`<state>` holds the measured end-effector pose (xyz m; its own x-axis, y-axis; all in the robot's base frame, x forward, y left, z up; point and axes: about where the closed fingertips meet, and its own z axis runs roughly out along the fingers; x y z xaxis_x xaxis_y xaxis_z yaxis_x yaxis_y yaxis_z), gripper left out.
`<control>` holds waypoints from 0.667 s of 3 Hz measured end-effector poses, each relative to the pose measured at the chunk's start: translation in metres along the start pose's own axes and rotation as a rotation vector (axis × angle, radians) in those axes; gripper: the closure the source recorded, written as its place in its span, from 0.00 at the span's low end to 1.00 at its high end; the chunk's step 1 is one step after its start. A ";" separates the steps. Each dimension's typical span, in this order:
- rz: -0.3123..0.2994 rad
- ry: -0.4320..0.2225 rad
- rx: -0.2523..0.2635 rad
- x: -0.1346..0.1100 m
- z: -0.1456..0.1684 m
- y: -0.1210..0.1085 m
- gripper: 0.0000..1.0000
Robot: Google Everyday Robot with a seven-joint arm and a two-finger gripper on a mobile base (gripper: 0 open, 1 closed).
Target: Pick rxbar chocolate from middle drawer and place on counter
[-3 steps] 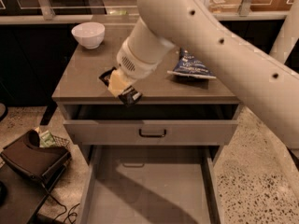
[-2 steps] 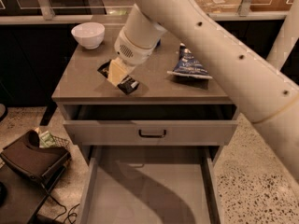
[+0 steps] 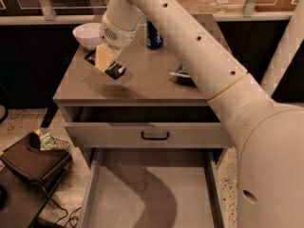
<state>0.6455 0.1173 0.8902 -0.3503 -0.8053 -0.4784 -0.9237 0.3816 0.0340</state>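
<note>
My gripper [image 3: 105, 60] is over the left part of the counter [image 3: 142, 87], near its back left corner. It is opening around the rxbar chocolate [image 3: 115, 70], a flat black bar whose ends stick out on both sides of the pale fingers [image 3: 103, 56]. The bar hangs a little above the counter and casts a shadow on it. The middle drawer [image 3: 152, 194] is pulled wide open below, and its pale floor shows nothing on it. My large white arm crosses the right side of the view.
A white bowl [image 3: 88, 33] stands at the counter's back left, just behind the gripper. A dark blue can [image 3: 154, 34] stands at the back middle. A blue snack bag [image 3: 182, 74] lies at the right, half hidden by the arm. The top drawer [image 3: 155, 136] has a dark handle. A dark bag [image 3: 33, 161] lies on the floor at the left.
The gripper has carried the bar from the counter's front edge back toward its back left, near the bowl. The view is unchanged.
</note>
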 end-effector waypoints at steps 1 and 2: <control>-0.001 -0.015 0.003 -0.005 0.003 -0.001 0.58; -0.002 -0.028 0.005 -0.008 0.006 -0.002 0.35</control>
<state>0.6515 0.1260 0.8889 -0.3436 -0.7932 -0.5027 -0.9236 0.3822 0.0283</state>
